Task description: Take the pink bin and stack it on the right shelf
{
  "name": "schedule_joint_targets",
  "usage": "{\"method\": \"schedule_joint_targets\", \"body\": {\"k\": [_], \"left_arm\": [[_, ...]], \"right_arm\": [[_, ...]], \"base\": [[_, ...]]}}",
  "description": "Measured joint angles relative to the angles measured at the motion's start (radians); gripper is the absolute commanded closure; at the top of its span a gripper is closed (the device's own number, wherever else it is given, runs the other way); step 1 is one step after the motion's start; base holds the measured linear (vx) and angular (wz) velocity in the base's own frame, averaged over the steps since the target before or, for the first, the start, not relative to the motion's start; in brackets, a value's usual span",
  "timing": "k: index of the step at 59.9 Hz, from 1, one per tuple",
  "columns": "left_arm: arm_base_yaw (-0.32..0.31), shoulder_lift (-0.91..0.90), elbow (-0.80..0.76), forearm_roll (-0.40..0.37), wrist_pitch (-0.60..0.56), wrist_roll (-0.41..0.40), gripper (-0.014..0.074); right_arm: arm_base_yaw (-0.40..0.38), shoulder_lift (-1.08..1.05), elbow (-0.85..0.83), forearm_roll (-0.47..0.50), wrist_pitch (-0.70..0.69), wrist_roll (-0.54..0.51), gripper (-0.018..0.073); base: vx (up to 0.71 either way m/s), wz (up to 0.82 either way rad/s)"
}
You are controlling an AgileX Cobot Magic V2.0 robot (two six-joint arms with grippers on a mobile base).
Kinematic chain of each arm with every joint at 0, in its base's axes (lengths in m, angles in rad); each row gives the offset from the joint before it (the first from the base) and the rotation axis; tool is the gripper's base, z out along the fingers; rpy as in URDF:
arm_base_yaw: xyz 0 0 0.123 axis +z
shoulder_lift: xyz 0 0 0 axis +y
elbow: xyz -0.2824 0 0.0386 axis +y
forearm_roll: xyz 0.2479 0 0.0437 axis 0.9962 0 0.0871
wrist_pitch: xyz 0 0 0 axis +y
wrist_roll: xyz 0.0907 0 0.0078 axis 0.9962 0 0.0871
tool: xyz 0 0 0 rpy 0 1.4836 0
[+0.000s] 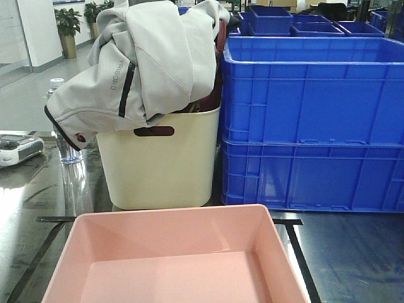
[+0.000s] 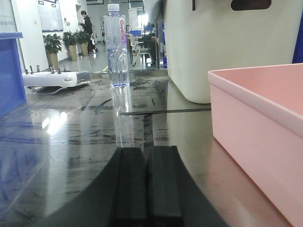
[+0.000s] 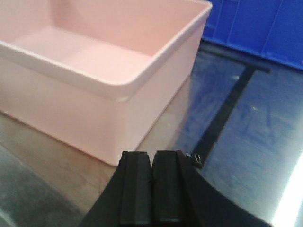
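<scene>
The pink bin point(image 1: 173, 259) sits empty on the dark glossy deck point(image 1: 353, 252) at the near centre of the front view. In the left wrist view the bin point(image 2: 258, 132) stands to the right of my left gripper point(image 2: 147, 153), which is shut and empty, low over the deck, apart from the bin. In the right wrist view the bin point(image 3: 94, 71) is ahead and to the left of my right gripper point(image 3: 152, 156), which is shut and empty just short of the bin's near corner. Neither gripper shows in the front view.
A cream tub point(image 1: 161, 161) full of a grey jacket point(image 1: 145, 57) stands behind the bin. Stacked blue crates point(image 1: 312, 120) stand at the back right. A water bottle point(image 2: 117, 45) and a white device point(image 2: 54, 78) stand at the back left. A black seam line point(image 3: 227, 111) crosses the deck.
</scene>
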Motion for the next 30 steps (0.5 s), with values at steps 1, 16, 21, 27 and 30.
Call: {"method": "schedule_joint_targets", "body": {"k": [1, 16, 21, 27, 30], "left_arm": [[0.0, 0.0, 0.0, 0.0, 0.0, 0.0, 0.0602], [0.0, 0.0, 0.0, 0.0, 0.0, -0.001, 0.0602], [0.0, 0.0, 0.0, 0.0, 0.0, -0.001, 0.0602], [0.0, 0.0, 0.0, 0.0, 0.0, -0.001, 0.0602], [0.0, 0.0, 0.0, 0.0, 0.0, -0.001, 0.0602]], "right_arm": [[0.0, -0.01, 0.016, 0.007, -0.018, 0.0, 0.0568], [0.006, -0.175, 0.193, 0.037, -0.166, 0.0, 0.0568], [0.006, -0.229, 0.221, 0.037, -0.162, 0.0, 0.0568], [0.006, -0.296, 0.222, 0.037, -0.143, 0.0, 0.0568], [0.006, -0.318, 0.222, 0.037, -0.126, 0.0, 0.0568]], "base": [[0.0, 0.0], [0.0, 0.0], [0.0, 0.0], [0.0, 0.0], [0.0, 0.0]]}}
